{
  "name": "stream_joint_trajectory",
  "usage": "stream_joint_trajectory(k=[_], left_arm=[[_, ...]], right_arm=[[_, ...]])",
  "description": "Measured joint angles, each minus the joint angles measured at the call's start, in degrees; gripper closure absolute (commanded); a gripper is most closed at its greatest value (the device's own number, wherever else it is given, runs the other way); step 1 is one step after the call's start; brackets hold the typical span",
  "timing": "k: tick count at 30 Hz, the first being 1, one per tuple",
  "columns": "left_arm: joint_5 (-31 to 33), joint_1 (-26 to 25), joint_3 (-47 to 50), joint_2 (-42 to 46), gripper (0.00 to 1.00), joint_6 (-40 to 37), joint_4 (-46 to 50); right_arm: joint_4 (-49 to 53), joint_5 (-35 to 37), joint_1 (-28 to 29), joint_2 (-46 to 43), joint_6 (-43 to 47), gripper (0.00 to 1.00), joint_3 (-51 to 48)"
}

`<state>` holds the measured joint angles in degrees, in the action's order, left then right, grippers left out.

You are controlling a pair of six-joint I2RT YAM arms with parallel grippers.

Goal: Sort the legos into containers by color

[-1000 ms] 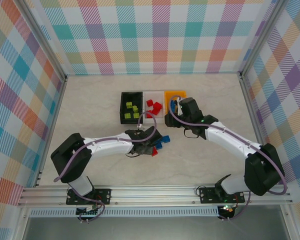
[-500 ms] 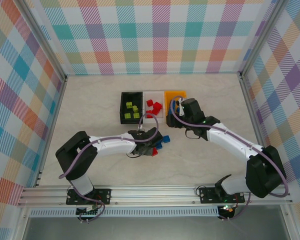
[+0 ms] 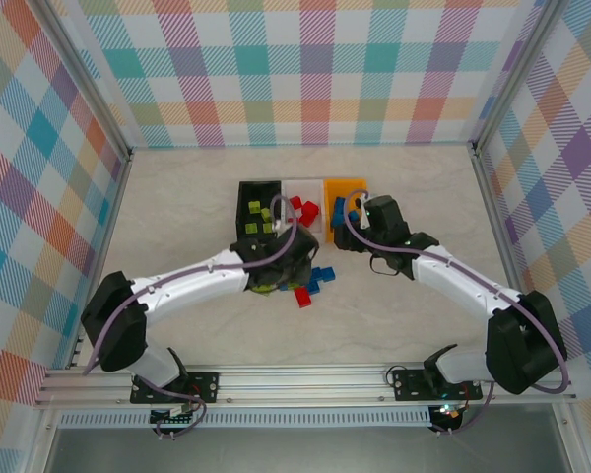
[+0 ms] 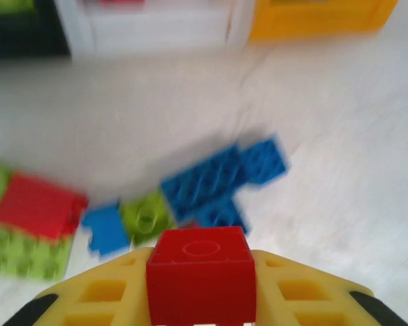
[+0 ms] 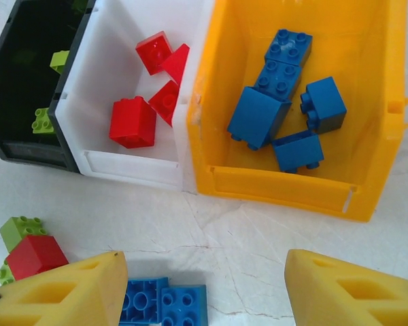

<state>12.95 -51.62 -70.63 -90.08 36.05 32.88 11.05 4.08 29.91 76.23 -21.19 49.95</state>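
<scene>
Left tool (image 4: 201,302) clamps a red brick (image 4: 200,268); right tool (image 5: 204,292) stands open, empty.
Over the loose pile (image 3: 310,284) at mid bench (image 3: 177,207), before the white bin (image 5: 132,170); we judge it light, rigid, slick, best gripped on flat sides.

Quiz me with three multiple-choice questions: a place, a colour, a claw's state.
1. Where does the white open-top plastic bin stand? A) between the black plastic bin and the orange plastic bin B) left end C) right end
2. What colour are the small studded plastic bricks in the orange bin? A) red B) lime green C) blue
3. What is the left claw doing? A) open, empty B) gripping a blue brick C) gripping a red studded plastic brick
Answers: 1 A, black and orange flank it; 2 C, all are blue; 3 C, red brick pinched in it.
</scene>
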Motion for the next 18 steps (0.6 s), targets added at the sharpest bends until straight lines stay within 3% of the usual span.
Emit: stream_joint_trajectory(k=[6, 12, 15, 18], left_arm=[[0.7, 8.8, -22.3, -16.4, 0.71, -5.2, 0.0], [3.1, 12.0, -37.3, -32.2, 0.69, -7.6, 4.6], [3.2, 12.1, -43.1, -37.9, 0.6, -8.1, 7.5], [3.0, 12.1, -45.6, -40.2, 0.42, -8.6, 9.4]], right_arm=[[-0.2, -0.4, -0.3, -0.5, -0.6, 0.36, -2.1], [-1.2, -3.5, -0.3, -1.1, -0.8, 0.4, -4.2], [-1.8, -5.9, -0.2, -1.9, -0.9, 0.39, -5.9], [-2.2, -8.0, 1.2, -3.3, -1.4, 0.37, -8.1]])
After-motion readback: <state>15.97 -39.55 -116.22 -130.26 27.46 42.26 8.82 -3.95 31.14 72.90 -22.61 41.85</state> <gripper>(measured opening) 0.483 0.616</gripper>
